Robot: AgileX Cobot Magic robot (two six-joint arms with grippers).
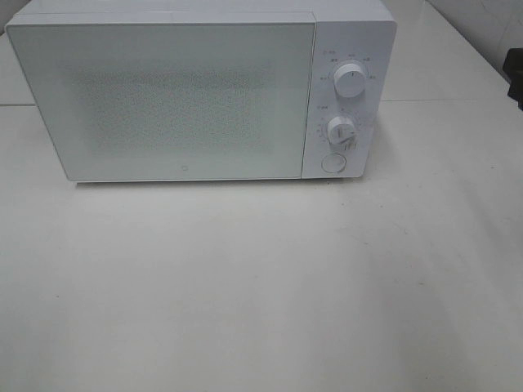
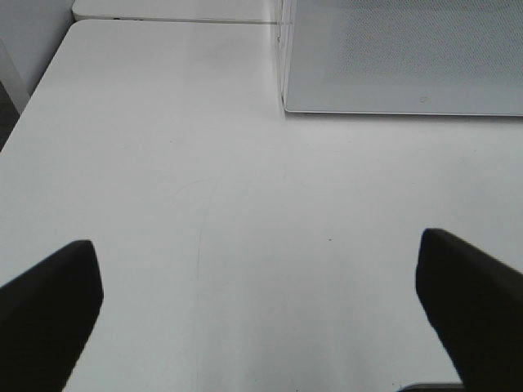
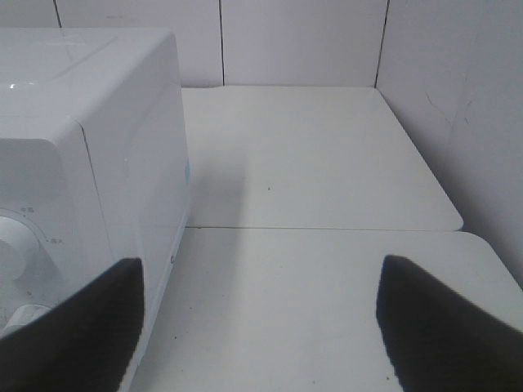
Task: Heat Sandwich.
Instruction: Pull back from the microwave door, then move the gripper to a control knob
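Sandwich shows in no view; whether it sits behind the microwave's (image 1: 163, 98) shut door cannot be told. The right hand (image 3: 260, 265), fingers apart and empty, hangs just beside the knob end, nearer the round button (image 1: 333, 162) than the left hand (image 2: 255, 245), which is spread wide and empty near the door's opposite corner. The counter (image 1: 261, 286) is smooth and white, with walls close behind.

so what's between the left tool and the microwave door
Nothing but bare white table: in the left wrist view, the stretch from the open left tool to the microwave door holds no object.
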